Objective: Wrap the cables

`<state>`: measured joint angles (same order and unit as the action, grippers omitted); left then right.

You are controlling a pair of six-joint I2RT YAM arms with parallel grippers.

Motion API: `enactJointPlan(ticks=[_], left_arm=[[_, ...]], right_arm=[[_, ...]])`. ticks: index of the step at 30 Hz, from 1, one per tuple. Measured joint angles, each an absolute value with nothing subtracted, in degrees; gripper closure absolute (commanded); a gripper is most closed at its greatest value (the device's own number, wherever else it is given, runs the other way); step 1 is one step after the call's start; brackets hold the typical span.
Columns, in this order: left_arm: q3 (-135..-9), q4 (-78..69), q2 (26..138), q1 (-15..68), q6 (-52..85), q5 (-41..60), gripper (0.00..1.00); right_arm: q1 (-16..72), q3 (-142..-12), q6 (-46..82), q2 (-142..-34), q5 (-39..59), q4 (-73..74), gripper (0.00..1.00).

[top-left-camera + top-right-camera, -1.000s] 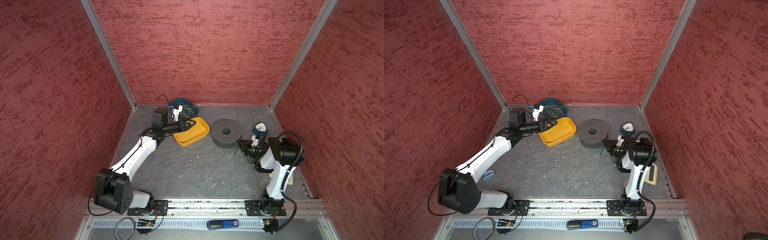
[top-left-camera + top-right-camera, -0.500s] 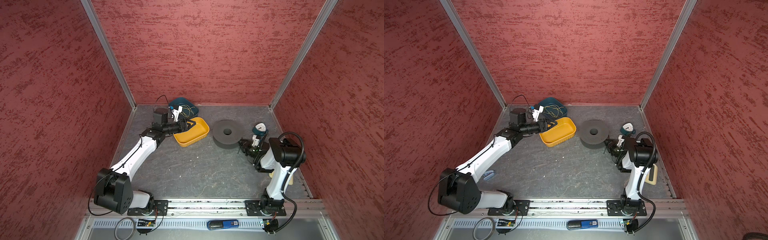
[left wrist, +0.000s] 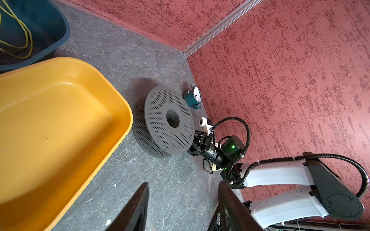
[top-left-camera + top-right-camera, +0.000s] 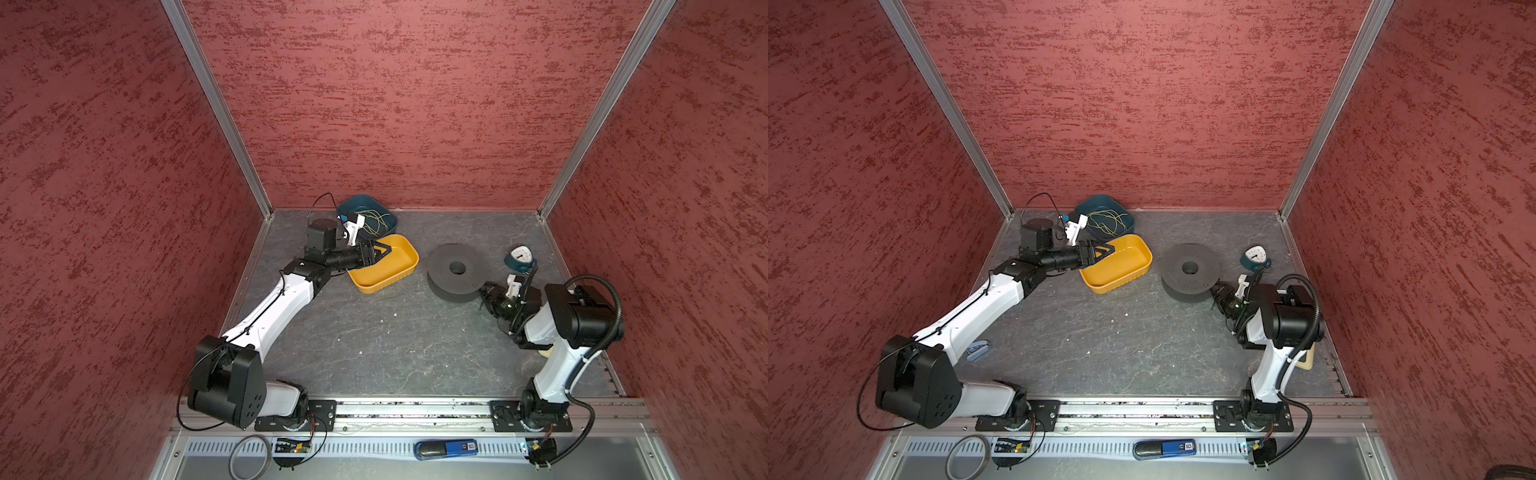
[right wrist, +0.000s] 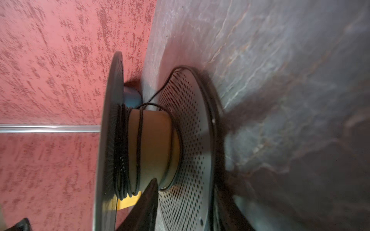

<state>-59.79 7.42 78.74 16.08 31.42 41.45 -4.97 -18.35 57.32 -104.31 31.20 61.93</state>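
With my right claw [image 3: 193, 143] unclenched and empty at the spool [image 3: 160, 112], nothing pins the black cord [image 5: 139, 140], so its loose turns may slip off the hub [image 5: 155, 140].

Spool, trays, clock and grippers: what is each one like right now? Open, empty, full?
Spool: lying flat on the floor.
Cord: wound around the spool's middle, with a few loose turns.
Yellow tray: empty.
Blue tray: holds a yellow-green wire.
Clock: standing near the spool.
Left gripper: open, holding nothing, over the yellow tray's edge.
Right gripper: open, at the spool's edge.
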Motion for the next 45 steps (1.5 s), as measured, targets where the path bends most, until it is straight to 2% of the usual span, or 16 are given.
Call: enactJointPlan(ticks=[11, 26, 43, 45], left_arm=[[-59.8, 6.4, 78.7, 16.3, 31.4, 41.5, 0.44], [-58.9, 6.9, 78.7, 16.4, 31.4, 41.1, 0.44], [-57.1, 13.2, 75.8, 14.6, 28.4, 35.4, 0.39], [-56.9, 13.5, 75.3, 14.3, 28.2, 35.0, 0.34]], right_arm=[[-4.8, -18.2, 48.9, -91.2, 25.1, 43.7, 0.48], [-4.7, -16.0, 45.8, -85.8, 22.6, 36.1, 0.47], [-4.6, -18.4, 41.4, -67.4, 18.0, 20.8, 0.31], [-4.6, -19.2, 41.1, -66.2, 17.5, 19.5, 0.3]])
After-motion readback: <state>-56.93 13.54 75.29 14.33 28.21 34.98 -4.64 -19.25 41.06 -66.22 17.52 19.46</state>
